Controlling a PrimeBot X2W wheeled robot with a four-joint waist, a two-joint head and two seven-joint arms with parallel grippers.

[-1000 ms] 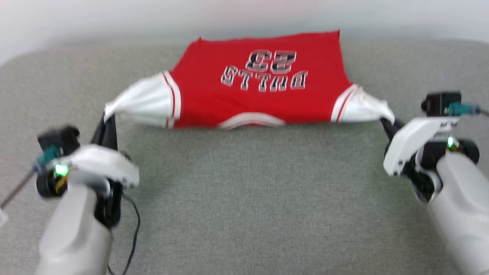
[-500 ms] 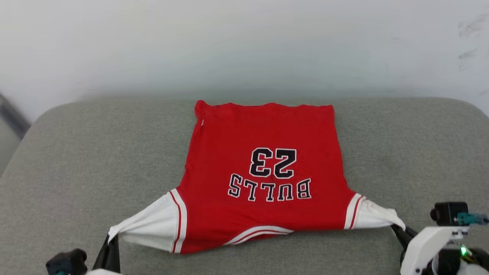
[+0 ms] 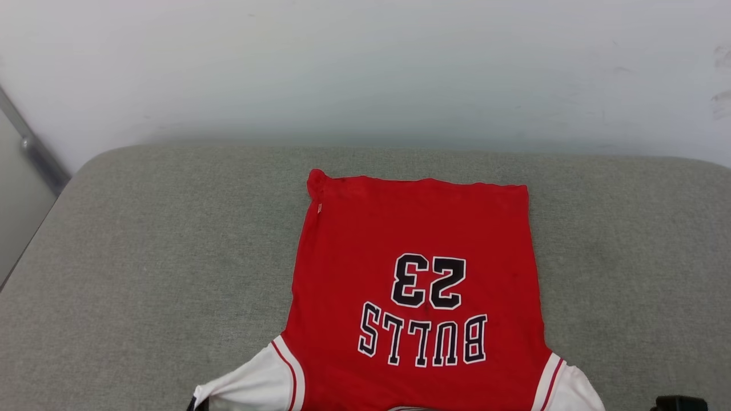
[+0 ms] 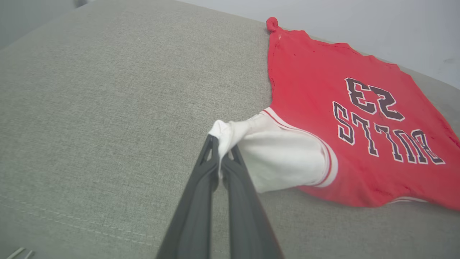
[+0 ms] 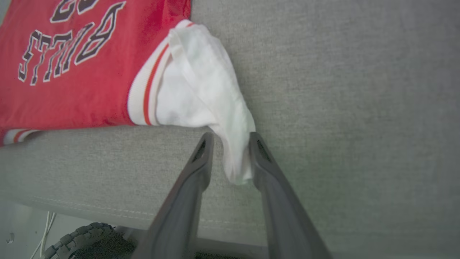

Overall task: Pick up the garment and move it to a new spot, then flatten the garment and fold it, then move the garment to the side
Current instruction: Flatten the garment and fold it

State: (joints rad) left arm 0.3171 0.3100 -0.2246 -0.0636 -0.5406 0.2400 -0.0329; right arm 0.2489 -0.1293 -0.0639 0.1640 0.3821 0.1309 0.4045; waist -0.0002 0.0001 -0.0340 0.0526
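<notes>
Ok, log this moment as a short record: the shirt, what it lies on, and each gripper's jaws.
garment: red T-shirt, BULLS 23 print up, body spread flat
surface: grey cushion
left gripper: jaws shut on the white sleeve tip
right gripper: jaws apart, other sleeve tip loose between them

place: bare indoor test room, lab-like | evidence: grey fabric-padded worktop [image 3: 143, 257] against plain white wall [image 3: 365, 68] | below its edge: ridged tyre [image 5: 82, 237], loose white cables [image 5: 45, 225]

Red jersey garment [image 3: 417, 240], white sleeves, "BULLS 23" print facing up, spread flat on grey cushion [image 3: 143, 257]
</notes>
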